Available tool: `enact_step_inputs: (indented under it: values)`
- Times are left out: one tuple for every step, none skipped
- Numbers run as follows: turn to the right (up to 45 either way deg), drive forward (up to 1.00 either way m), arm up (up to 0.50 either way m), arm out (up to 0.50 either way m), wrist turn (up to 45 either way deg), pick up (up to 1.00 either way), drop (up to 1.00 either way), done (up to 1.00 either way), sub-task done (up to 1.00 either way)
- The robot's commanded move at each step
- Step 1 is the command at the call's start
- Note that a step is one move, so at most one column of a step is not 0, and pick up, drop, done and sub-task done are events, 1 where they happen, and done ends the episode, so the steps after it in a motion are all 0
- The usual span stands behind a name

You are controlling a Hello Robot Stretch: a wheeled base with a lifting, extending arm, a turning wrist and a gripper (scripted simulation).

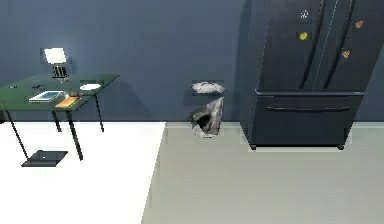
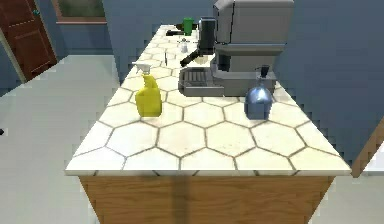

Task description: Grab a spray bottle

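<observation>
On the hexagon-tiled countertop (image 2: 200, 140) in the arm side view stands a yellow bottle (image 2: 148, 99) with a pale top, left of the middle. It is a spray bottle. A blue bottle (image 2: 260, 101) with a dark top stands toward the right, in front of the coffee machine (image 2: 240, 45). The yellow one has a spray head.
Several small items (image 2: 175, 40) crowd the counter's far end. A brown door (image 2: 28, 40) is at that view's left. Ahead are a dark fridge (image 1: 305, 75), a bagged bin (image 1: 207, 108) and a green-topped table (image 1: 55, 92) with a lamp (image 1: 57, 62); open floor lies between.
</observation>
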Motion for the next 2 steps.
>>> enact_step_inputs:
  values:
    - [0.0, 0.00, 0.50, 0.00, 0.0, 0.00, 0.00, 0.00, 0.00]
    - [0.0, 0.00, 0.38, 0.00, 0.0, 0.00, 0.00, 0.00, 0.00]
